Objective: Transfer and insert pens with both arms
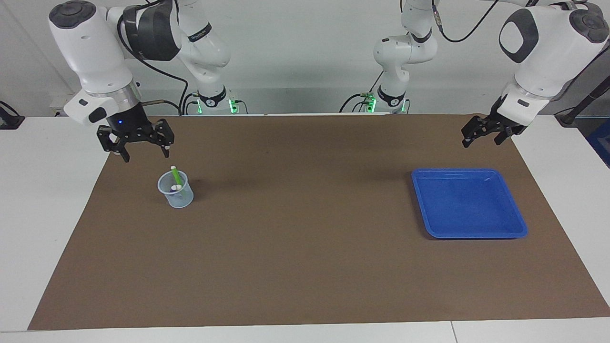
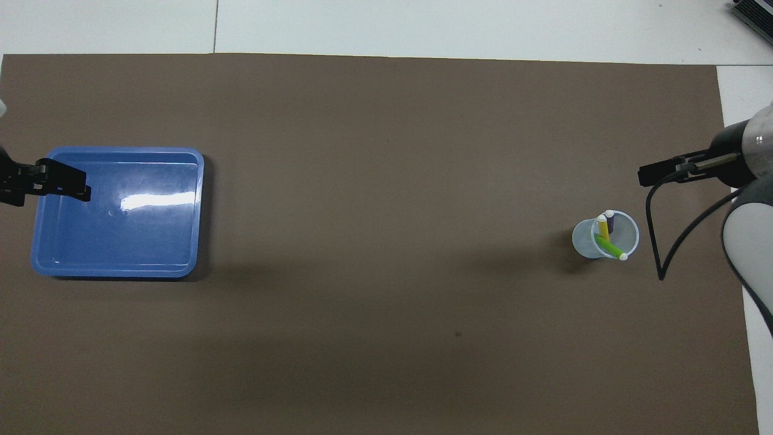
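Three pens [image 2: 606, 237] in clear cup [image 1: 176, 190]; right pincer [image 1: 143, 146] open above; left pincer [image 1: 484, 134] open near blue tray [image 1: 517, 220]

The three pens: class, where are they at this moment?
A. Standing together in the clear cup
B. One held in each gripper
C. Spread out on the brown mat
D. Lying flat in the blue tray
A: the green pen, yellow pen and purple pen all stand inside the clear cup, while the blue tray holds nothing.
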Tool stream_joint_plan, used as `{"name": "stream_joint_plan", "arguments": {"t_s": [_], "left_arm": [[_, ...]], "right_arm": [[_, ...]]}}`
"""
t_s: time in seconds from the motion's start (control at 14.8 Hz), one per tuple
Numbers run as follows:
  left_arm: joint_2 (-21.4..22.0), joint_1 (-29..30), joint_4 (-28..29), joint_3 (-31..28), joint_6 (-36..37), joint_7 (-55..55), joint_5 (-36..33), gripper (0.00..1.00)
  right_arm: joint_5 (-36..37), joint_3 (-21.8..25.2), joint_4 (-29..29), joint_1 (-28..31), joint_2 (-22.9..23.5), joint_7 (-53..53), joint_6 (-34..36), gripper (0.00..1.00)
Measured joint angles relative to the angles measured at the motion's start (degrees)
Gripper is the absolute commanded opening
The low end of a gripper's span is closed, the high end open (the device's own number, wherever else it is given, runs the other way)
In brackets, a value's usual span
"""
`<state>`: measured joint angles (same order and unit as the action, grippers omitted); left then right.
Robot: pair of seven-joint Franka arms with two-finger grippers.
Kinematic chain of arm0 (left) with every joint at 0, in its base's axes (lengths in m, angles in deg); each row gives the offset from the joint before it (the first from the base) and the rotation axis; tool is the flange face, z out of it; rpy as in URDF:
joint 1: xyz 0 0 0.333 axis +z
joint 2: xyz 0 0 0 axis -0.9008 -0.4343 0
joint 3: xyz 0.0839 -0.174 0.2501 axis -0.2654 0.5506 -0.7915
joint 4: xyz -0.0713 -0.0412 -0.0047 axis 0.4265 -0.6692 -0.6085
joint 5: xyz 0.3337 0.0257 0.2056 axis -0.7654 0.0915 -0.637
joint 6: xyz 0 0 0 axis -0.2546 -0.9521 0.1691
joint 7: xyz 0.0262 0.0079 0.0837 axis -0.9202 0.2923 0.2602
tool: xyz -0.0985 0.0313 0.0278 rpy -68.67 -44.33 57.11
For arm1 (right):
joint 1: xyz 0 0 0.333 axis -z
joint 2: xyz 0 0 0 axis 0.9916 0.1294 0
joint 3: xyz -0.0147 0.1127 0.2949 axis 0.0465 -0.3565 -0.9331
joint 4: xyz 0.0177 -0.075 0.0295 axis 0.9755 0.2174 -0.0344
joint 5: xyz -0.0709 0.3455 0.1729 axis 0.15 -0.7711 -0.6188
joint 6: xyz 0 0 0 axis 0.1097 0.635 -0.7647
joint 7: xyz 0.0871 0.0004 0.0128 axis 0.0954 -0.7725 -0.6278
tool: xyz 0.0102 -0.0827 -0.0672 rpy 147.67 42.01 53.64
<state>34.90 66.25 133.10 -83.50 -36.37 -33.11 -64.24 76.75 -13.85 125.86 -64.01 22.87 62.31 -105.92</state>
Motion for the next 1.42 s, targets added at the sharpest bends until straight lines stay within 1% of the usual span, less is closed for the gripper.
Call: {"name": "stream_joint_plan", "arguments": {"t_s": [0.14, 0.34, 0.41, 0.61, 1.02, 1.22, 1.42], "left_arm": [[0.0, 0.0, 0.0, 0.0, 0.0, 0.0, 0.0, 1.00], [0.1, 0.0, 0.0, 0.2, 0.1, 0.0, 0.0, 1.00], [0.1, 0.0, 0.0, 0.2, 0.1, 0.0, 0.0, 1.00], [0.1, 0.0, 0.0, 0.2, 0.1, 0.0, 0.0, 1.00], [0.1, 0.0, 0.0, 0.1, 0.1, 0.0, 0.0, 1.00], [0.1, 0.0, 0.0, 0.1, 0.2, 0.0, 0.0, 1.00], [0.1, 0.0, 0.0, 0.1, 0.2, 0.0, 0.0, 1.00]], "right_arm": [[0.0, 6.7, -1.1, -5.9, 0.1, 0.2, 0.7, 1.00], [-0.8, 19.2, -2.2, -17.0, 0.0, 0.2, 1.5, 1.00], [-1.3, 21.6, -2.4, -19.2, 0.0, 0.2, 1.5, 1.00], [-1.4, 23.8, -2.6, -21.2, 0.0, 0.2, 1.5, 1.00], [-2.1, 25.9, -3.7, -21.3, 0.0, 0.5, 1.9, 1.00], [-2.2, 26.1, -6.4, -21.3, -0.1, 0.5, 5.7, 1.00], [-2.2, 26.1, -7.3, -21.3, -0.3, 0.5, 8.5, 1.00]]}}
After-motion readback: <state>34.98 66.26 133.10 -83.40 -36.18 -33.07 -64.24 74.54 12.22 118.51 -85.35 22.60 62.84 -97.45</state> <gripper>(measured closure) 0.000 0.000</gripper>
